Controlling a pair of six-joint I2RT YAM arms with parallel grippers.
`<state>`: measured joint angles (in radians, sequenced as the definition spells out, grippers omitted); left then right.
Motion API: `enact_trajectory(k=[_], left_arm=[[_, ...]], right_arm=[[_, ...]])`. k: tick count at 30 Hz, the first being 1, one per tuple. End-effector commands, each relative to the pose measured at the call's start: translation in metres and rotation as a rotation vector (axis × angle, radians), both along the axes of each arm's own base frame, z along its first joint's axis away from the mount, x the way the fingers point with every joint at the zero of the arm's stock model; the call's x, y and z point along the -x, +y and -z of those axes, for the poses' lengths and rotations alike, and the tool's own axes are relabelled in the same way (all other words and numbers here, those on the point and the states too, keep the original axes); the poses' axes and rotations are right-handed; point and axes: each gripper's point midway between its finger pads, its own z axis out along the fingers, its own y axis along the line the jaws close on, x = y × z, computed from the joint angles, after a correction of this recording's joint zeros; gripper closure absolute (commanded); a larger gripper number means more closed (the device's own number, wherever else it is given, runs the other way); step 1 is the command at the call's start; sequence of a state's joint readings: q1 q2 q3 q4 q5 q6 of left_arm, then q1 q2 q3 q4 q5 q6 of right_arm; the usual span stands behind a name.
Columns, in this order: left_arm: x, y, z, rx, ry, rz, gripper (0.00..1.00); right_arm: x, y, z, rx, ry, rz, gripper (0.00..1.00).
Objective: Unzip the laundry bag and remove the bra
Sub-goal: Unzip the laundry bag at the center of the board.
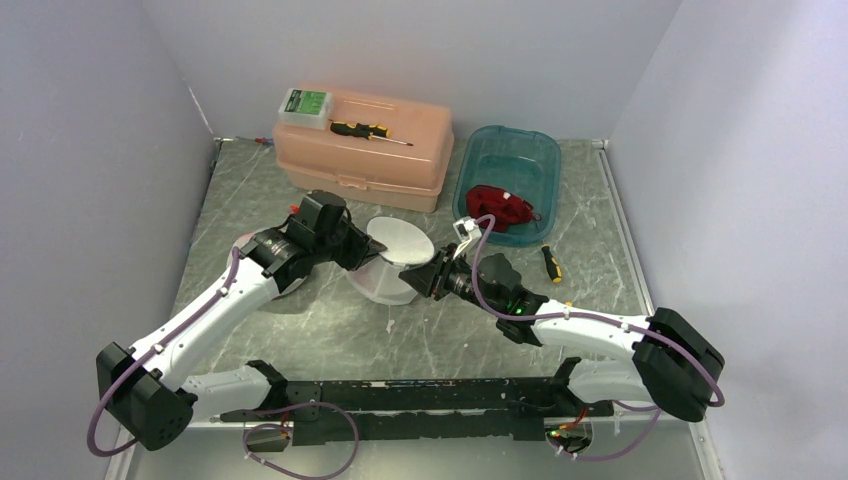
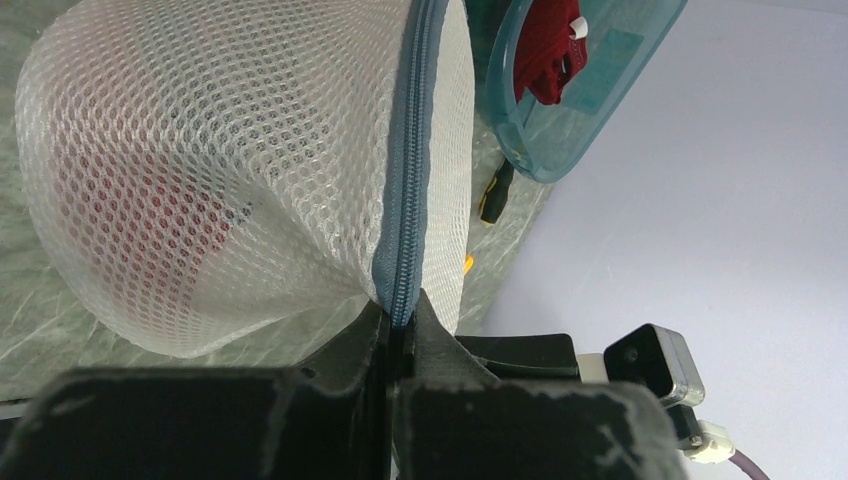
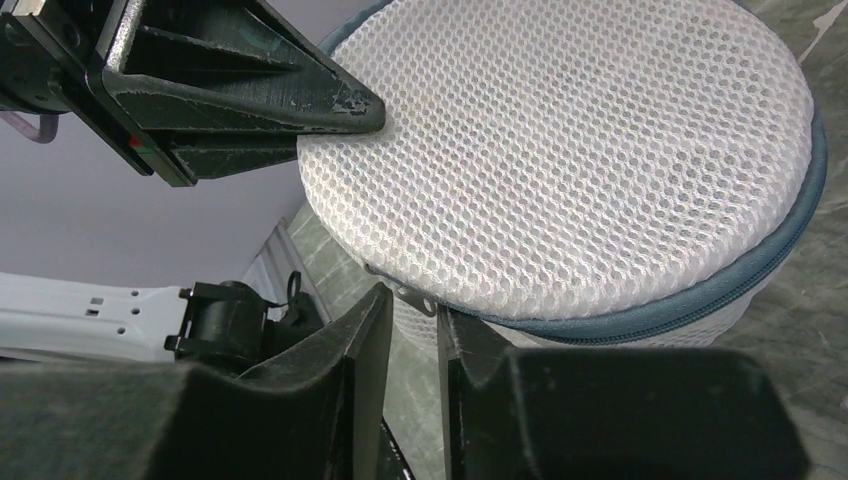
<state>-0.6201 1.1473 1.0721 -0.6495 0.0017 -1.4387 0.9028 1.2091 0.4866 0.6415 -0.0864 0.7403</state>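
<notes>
Findings: the bag [image 1: 395, 258], a short mesh drum, stands at the middle of the desk [image 1: 330, 335], axis well tilted, round face aslant. Its blue zip [image 2: 405, 180] runs round the rim of that face. We note a red bra [image 2: 170, 225] showing through the mesh.

The left gripper [image 2: 400, 330] is clenched on the zip seam at the bag's left side. The right gripper [image 3: 412, 320] has its jaws a narrow gap apart with the zip pull [image 3: 400, 290] at their tips; we cannot tell whether it is pinched.

Surface: grey-green marbled desk, with plain pale walls on three sides. A toolbox [image 1: 365, 155] stands at the far edge and a teal tub [image 1: 510, 155] towards the far right corner.
</notes>
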Motion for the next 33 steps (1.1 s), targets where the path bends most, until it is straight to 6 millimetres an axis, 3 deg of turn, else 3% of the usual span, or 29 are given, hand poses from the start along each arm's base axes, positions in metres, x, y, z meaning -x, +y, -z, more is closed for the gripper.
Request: enact_trajectory(k=[1,6,10,17,25,28,33], left_arm=[[-0.007,-0.009,-0.029,0.064,-0.066,-0.003,0.97],[-0.008,-0.009,-0.028,0.062,-0.064,-0.002,0.97],[-0.007,-0.009,-0.027,0.062,-0.061,-0.003,0.97],[-0.005,-0.007,-0.023,0.06,-0.059,-0.003,0.97],[-0.008,-0.009,-0.017,0.055,-0.086,0.012,0.97],[-0.008,-0.019,-0.013,0.056,-0.103,0.08,0.97],[-0.006,-0.046,-0.005,0.02,-0.215,0.346,0.97]], right_arm=[[-0.004,-0.002,-0.032,-0.078,-0.085,0.014,0.76],[-0.003,-0.004,-0.03,-0.076,-0.083,0.016,0.86],[-0.002,-0.005,-0.028,-0.064,-0.083,0.017,1.0],[-0.005,-0.014,-0.011,0.017,-0.055,0.057,1.0],[-0.011,-0.043,0.024,0.174,-0.014,0.164,1.0],[-0.013,-0.059,0.04,0.227,-0.005,0.215,1.0],[-0.005,-0.08,0.042,0.298,-0.09,0.22,1.0]])
